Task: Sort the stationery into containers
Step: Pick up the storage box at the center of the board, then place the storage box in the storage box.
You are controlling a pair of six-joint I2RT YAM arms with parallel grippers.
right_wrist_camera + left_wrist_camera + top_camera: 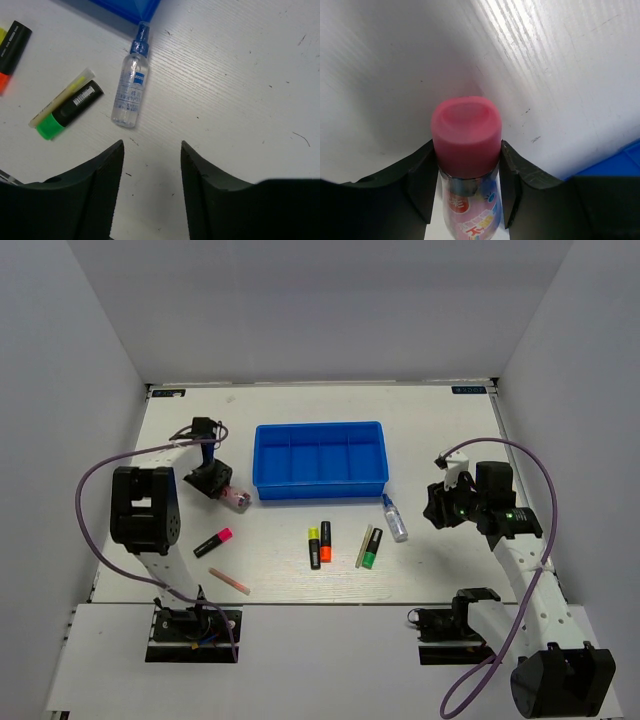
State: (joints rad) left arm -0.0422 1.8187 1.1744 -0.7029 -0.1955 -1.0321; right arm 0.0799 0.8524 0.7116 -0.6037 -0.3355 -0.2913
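Left wrist view: my left tool (467, 145) is pinching the pink-capped tube (466, 127), pads touching it on both sides at the cap, with white desk (560, 75) beyond it and a corner of the blue tray (620, 162) at lower right. Top view puts that tool and tube just left of the tray's near-left corner, low over the desk; can't tell if the tube is lifted or touching. My right tool (151, 150) is spread, holding nothing, hovering over bare desk with the blue-capped bottle (130, 90) lying just ahead of it, cap pointing toward the tray. Progress call: nothing sorted yet. Every tray compartment visible from above shows bare blue, no item inside. On the desk in front of the tray: pink-tipped highlighter (213, 543) and pink-orange stick (230, 582) on the left side, yellow highlighter (314, 545) and orange highlighter (325, 542) side by side in the middle, beige stick (363, 547) just beside the green highlighter (371, 552), bottle near the tray's near-right corner. I judge this as the first pick: tube in grip, drop into a compartment not yet done, seven more items left after it. Which compartment each goes in, the pictures don't say.
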